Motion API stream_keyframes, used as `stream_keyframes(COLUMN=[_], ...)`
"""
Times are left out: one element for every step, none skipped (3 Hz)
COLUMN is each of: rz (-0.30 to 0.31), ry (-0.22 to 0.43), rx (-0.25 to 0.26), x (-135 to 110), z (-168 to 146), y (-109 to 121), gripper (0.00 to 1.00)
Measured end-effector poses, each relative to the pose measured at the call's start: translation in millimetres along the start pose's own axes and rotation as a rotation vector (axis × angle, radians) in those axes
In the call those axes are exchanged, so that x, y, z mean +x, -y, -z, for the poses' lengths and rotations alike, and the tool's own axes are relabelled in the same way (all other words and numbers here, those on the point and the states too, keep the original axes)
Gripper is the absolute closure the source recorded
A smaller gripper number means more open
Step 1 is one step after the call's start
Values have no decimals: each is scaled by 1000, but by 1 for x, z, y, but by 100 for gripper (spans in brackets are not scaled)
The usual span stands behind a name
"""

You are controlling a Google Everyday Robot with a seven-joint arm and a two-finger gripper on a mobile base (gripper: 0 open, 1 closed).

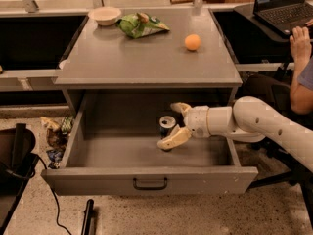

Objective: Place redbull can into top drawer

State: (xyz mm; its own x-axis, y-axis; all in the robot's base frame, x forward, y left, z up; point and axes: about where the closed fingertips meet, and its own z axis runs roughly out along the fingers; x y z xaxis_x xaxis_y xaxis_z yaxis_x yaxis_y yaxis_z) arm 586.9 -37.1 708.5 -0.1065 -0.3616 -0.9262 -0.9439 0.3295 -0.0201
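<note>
The redbull can (167, 125) stands upright on the floor of the open top drawer (112, 153), right of its middle; its silver top shows. The drawer's front panel has a small dark pull handle (150, 183). My gripper (166, 125) reaches into the drawer from the right, and my white arm (254, 124) crosses over the drawer's right wall. The fingers (174, 138) are spread open, one behind the can and one in front of it, and do not squeeze it.
On the grey cabinet top (146, 62) lie an orange ball (192, 42), a green snack bag (142, 24) and a bowl (105, 15). A seated person (301, 62) with a laptop (283, 4) is at right. Wrappers (56, 131) and a black chair (14, 153) are at left.
</note>
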Motion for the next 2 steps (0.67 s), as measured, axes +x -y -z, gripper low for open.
stream_keyframes(rz=[23, 45], ry=[23, 48], rx=[23, 75], x=[-20, -42], z=[28, 67], y=[-4, -15], gripper=[0, 0])
